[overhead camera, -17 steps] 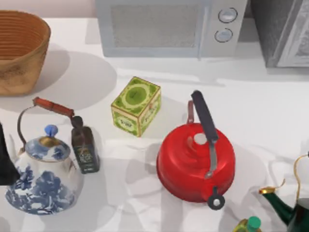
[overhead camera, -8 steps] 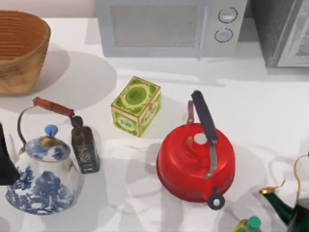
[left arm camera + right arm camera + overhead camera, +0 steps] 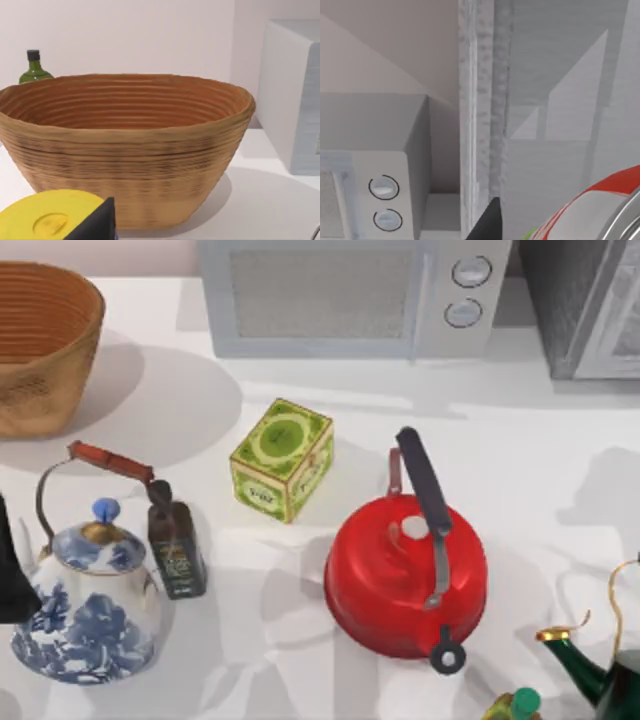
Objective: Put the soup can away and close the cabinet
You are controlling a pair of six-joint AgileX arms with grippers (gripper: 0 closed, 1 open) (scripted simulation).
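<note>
The soup can (image 3: 600, 210) rides in the right hand (image 3: 555, 225), closed on it, facing the cabinet (image 3: 555, 100) at 2 o'clock. Its shadow has shifted on the table (image 3: 520, 450), indicating approach. Left hand state: cannot tell.

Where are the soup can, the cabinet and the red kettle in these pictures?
soup can (image 3: 600, 210): right wrist view, on its red-and-white label.
cabinet (image 3: 565, 300): top view, on its grey speckled side.
red kettle (image 3: 385, 580): top view, on its red body.

A red-and-white soup can (image 3: 600, 212) with a silver rim is held close before the grey speckled cabinet (image 3: 585, 305) at the counter's far right corner.
</note>
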